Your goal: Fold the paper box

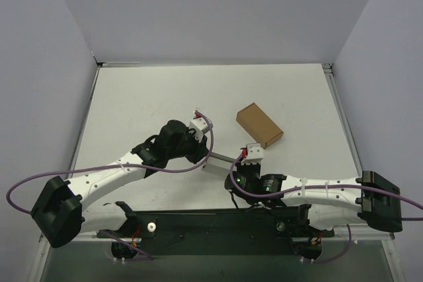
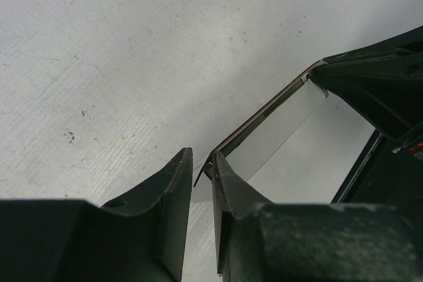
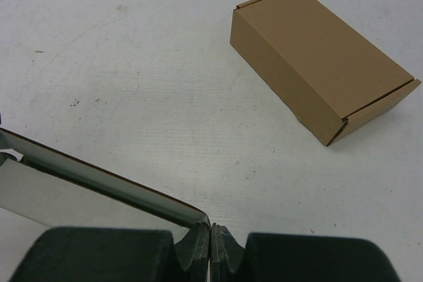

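The paper box (image 1: 221, 162) is a thin white-grey card blank held up off the table between my two grippers, standing on edge. My right gripper (image 3: 211, 229) is shut on one end of it (image 3: 79, 196), jaws pressed together on the card's edge. My left gripper (image 2: 201, 156) is at the other end. Its jaws are narrowly apart, with the blank's corner (image 2: 277, 130) between them and against the right-hand finger (image 2: 231, 189). A gap shows beside the left-hand finger (image 2: 165, 196). In the top view the left gripper (image 1: 200, 153) and right gripper (image 1: 246, 158) face each other across the blank.
A small closed brown cardboard box (image 1: 259, 125) lies on the white table (image 1: 145, 97) just behind the right gripper, also in the right wrist view (image 3: 317, 70). Grey walls enclose the table on three sides. The arm bases sit along the near edge.
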Available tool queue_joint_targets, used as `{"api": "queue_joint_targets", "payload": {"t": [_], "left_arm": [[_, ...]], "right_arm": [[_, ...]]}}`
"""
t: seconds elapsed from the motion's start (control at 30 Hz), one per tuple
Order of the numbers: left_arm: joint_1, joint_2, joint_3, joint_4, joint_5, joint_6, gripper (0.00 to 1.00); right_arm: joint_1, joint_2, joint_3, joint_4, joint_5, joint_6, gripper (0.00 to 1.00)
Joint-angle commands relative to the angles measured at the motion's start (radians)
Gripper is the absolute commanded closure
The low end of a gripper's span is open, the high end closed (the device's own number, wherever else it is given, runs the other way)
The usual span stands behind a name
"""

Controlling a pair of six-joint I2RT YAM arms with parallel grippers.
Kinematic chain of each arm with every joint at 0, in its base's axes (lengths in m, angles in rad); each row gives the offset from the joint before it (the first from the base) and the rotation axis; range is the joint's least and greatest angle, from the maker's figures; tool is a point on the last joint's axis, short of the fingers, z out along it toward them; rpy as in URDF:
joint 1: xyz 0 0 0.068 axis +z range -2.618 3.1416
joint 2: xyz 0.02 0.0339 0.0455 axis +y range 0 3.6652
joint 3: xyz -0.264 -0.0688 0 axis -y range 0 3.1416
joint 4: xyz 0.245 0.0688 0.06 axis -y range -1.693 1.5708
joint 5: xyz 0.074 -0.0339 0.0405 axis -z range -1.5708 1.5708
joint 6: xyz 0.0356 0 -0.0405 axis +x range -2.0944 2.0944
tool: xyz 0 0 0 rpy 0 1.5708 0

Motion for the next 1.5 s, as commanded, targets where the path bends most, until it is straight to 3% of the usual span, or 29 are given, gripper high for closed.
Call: {"api": "queue_joint_targets", "payload": {"t": [0.0, 0.27, 0.47, 0.7, 1.03, 1.47], "left_arm": [[-0.009, 0.01, 0.053, 0.024, 0.011, 0.01, 0.73], [-0.051, 0.02, 0.065, -0.022, -0.055, 0.032, 0.77], [-0.065, 0.025, 0.076, -0.049, -0.092, 0.024, 0.88], [-0.091, 0.034, 0.091, -0.086, -0.175, -0.101, 1.0], [-0.201, 0.024, 0.013, -0.036, -0.403, -0.345, 1.0], [-0.295, 0.014, -0.101, 0.049, -0.54, -0.496, 1.0]], "right_arm": [[0.005, 0.011, -0.012, -0.05, -0.036, -0.003, 1.0], [0.005, 0.011, -0.014, -0.045, -0.035, -0.002, 1.0], [0.005, 0.011, -0.016, -0.04, -0.032, -0.003, 1.0], [0.005, 0.028, -0.008, -0.036, -0.035, -0.006, 1.0], [0.006, 0.034, -0.002, -0.034, -0.033, -0.003, 1.0], [0.006, 0.044, -0.003, -0.036, -0.032, 0.003, 1.0]]}}
